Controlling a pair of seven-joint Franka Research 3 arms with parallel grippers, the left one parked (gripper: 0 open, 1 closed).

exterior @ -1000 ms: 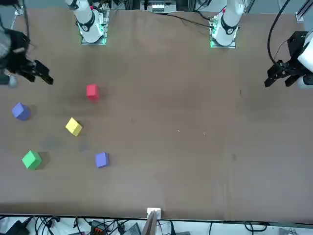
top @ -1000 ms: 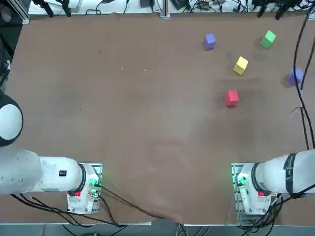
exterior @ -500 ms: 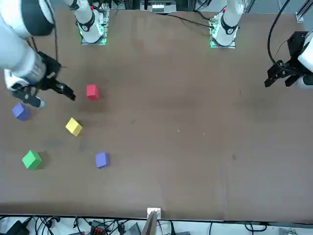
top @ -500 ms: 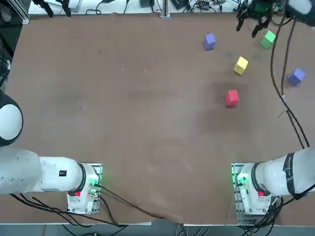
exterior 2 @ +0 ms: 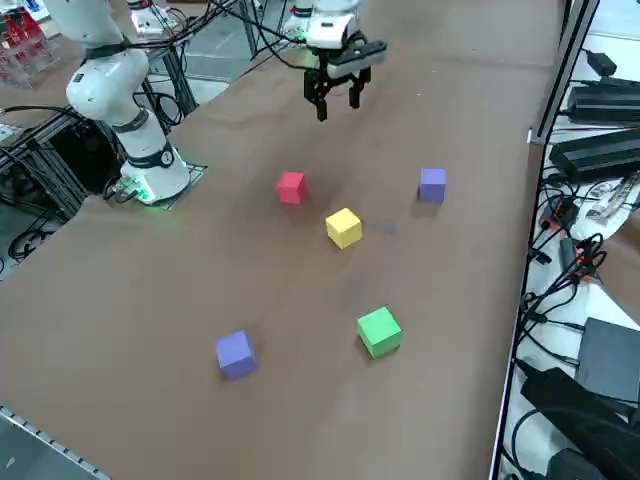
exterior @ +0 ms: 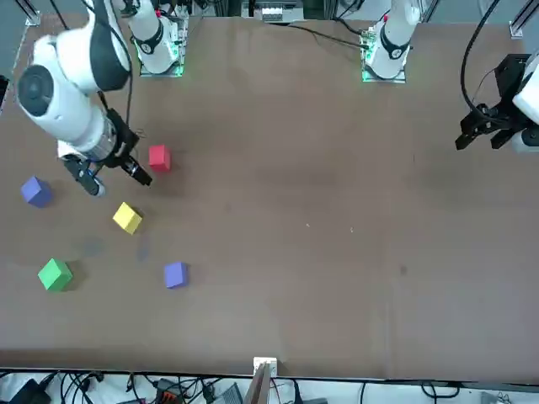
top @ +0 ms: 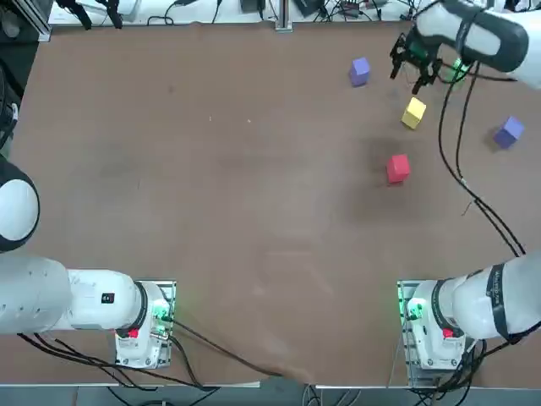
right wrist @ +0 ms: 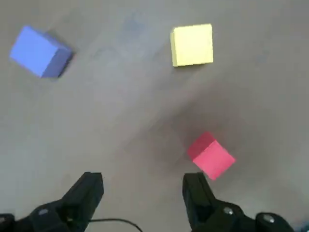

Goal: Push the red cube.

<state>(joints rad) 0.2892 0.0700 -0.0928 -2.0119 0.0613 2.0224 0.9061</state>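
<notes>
Fingers of my right pincer (right wrist: 142,193) stand wide apart and hold nothing; the pincer hangs in the air above the surface (top: 237,186), pointing down. From the wrist view the red cube (right wrist: 211,156) lies on the surface just beside one fingertip (right wrist: 193,183), but apart from it, and I cannot tell how high I am over it.

From the front, the pincer (exterior: 114,175) shows near the red cube (exterior: 159,157), with the yellow cube (exterior: 127,218) close on the near side of it. From above, the pincer (top: 412,70) seems to sit between one purple cube (top: 360,71) and the yellow cube (top: 413,112), with the red cube (top: 398,167) nearer to my base.

The green cube (exterior 2: 379,331) is almost hidden behind my arm in the top view; it shows clearly in the side view, in front of the yellow cube (exterior 2: 343,227). A second purple cube (top: 508,131) lies near the right edge of the surface. All five cubes stand apart, none touching another. A black cable (top: 456,161) hangs from my arm over the surface by the red cube.
</notes>
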